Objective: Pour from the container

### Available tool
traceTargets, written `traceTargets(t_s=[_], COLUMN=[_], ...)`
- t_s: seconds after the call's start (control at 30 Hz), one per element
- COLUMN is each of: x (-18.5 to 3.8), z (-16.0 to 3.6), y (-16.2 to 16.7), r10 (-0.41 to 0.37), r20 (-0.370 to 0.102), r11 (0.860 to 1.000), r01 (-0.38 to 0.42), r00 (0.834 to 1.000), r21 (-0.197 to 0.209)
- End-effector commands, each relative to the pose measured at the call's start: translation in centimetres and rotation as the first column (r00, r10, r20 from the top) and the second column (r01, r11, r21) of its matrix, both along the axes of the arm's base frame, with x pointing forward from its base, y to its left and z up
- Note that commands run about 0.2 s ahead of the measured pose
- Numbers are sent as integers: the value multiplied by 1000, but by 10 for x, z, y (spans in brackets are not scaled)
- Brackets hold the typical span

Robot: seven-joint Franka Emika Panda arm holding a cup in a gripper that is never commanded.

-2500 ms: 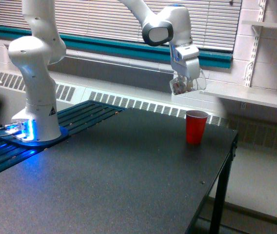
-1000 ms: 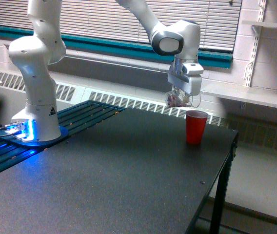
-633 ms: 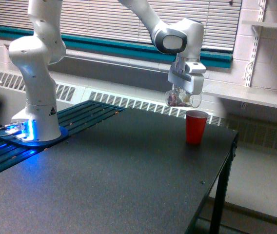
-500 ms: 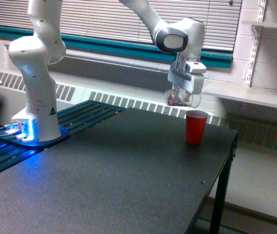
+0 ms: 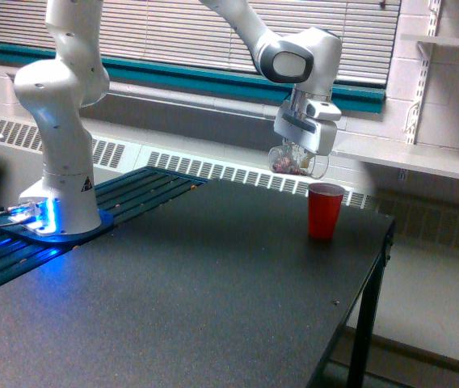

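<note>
While gripper point(image 5: 298, 152) clamps clear container point(image 5: 292, 161), upper centre-right of frame, brownish-pink bits visible inside. Container tilted, hanging above and just left of red cup point(image 5: 325, 210) on black table point(image 5: 213, 283). Judged step: lining up for pour, nothing falling yet. Next: shift mouth over red cup rim, tip further.

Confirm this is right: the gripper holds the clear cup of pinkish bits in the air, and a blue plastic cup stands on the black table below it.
Not quite: the plastic cup is red, not blue, as the exterior view shows. The rest stands: the gripper holds the clear cup in the air above the black table.
</note>
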State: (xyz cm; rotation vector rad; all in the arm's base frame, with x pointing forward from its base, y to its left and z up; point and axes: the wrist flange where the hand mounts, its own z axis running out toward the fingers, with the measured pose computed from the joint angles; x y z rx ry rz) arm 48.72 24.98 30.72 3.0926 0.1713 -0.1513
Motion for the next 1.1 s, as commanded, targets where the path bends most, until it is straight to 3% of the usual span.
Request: traceTargets(t_s=[0.03,1.1], x=[6,22], z=[6,-9], y=[-5,1], r10=[23,71], r20=[-1,-100], r11=[1000,996], r01=[-23,-76], r00=[1000,993], r21=[-12,-54])
